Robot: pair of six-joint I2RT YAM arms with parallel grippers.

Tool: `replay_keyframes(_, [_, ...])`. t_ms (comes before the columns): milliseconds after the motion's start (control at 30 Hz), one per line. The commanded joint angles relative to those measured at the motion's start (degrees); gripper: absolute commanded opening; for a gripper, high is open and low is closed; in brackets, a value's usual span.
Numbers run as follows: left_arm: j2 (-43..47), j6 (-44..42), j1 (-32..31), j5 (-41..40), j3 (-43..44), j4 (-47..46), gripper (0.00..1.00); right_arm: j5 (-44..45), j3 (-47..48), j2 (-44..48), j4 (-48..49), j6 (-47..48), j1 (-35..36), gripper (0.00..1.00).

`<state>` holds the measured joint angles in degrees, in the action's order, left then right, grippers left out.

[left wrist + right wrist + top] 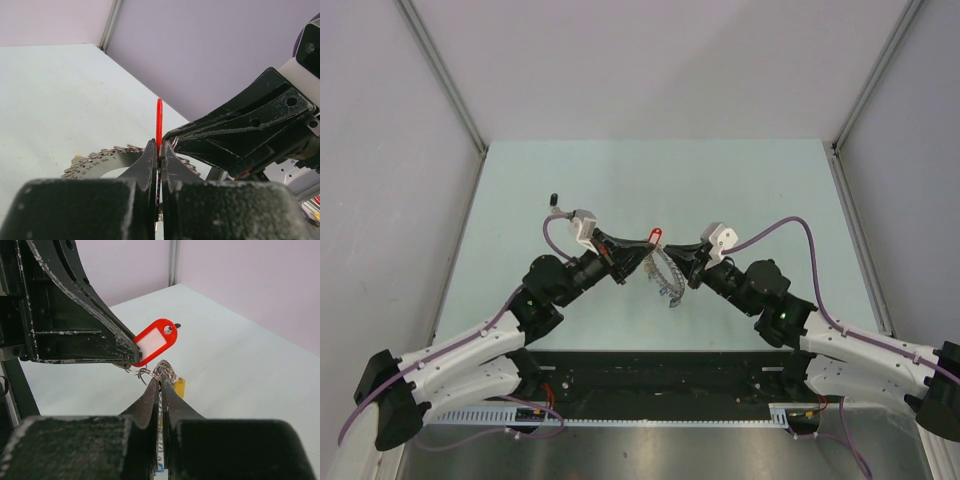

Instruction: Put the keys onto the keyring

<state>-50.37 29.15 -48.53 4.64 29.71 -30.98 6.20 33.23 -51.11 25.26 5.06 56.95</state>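
Observation:
Both grippers meet above the middle of the table. My left gripper [159, 146] is shut on the red key [159, 117], a red plastic tag seen edge-on here. In the right wrist view that red key [152, 342] shows its white label, and its small wire loop [136, 372] touches the keyring's coils. My right gripper [161, 381] is shut on the keyring [166, 371], a bunch of silver coils with a yellow tag [179, 387] behind. From above, the keyring [665, 278] hangs below the two grippers, left [642, 246] and right [671, 256].
The pale green table [720, 190] is walled by grey panels at the back and both sides. A small black object [554, 199] stands behind the left arm. The keyring's loop of silver coils hangs under the grippers.

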Motion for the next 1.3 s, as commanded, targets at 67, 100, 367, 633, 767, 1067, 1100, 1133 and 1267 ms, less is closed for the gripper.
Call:
replay_keyframes(67, [-0.78,0.12,-0.6,-1.39,-1.06,-0.83,0.0,6.28,-0.01,2.68,10.07,-1.37,-0.61,0.0])
replay_keyframes(100, [-0.96,0.12,-0.77,-1.57,-1.06,-0.83,0.0,6.72,-0.1,2.86,10.95,-1.54,-0.61,0.0])
replay_keyframes(367, [-3.33,-1.81,-3.14,-4.56,-1.59,-1.1,0.0,10.84,-2.03,4.18,14.11,-3.56,-0.61,0.0])
replay_keyframes(633, [-8.33,-1.11,-6.75,-8.77,-2.2,-4.08,0.01,12.35,-3.35,5.23,17.37,-5.84,-0.61,0.0])
replay_keyframes(767, [-10.09,-1.2,-7.63,-11.5,-2.03,-4.35,0.0,12.0,-3.53,5.76,17.9,-6.99,-0.52,0.0])
replay_keyframes(1067, [-12.73,-1.99,-9.03,-15.19,-1.5,-3.38,0.0,13.93,-4.75,7.34,20.27,-8.75,-0.61,0.0])
replay_keyframes(1100, [-13.26,-1.99,-9.12,-15.19,-1.24,-3.3,0.0,13.84,-4.84,7.26,20.62,-8.75,-0.61,0.0])
replay_keyframes(1133, [-13.52,-2.08,-9.3,-15.45,-1.06,-3.12,0.0,14.19,-4.84,7.17,20.71,-9.01,-0.61,0.0])
replay_keyframes(1267, [-13.97,-1.99,-9.65,-15.28,-1.15,-3.82,0.0,14.37,-5.11,7.43,20.98,-8.23,-0.52,0.0])
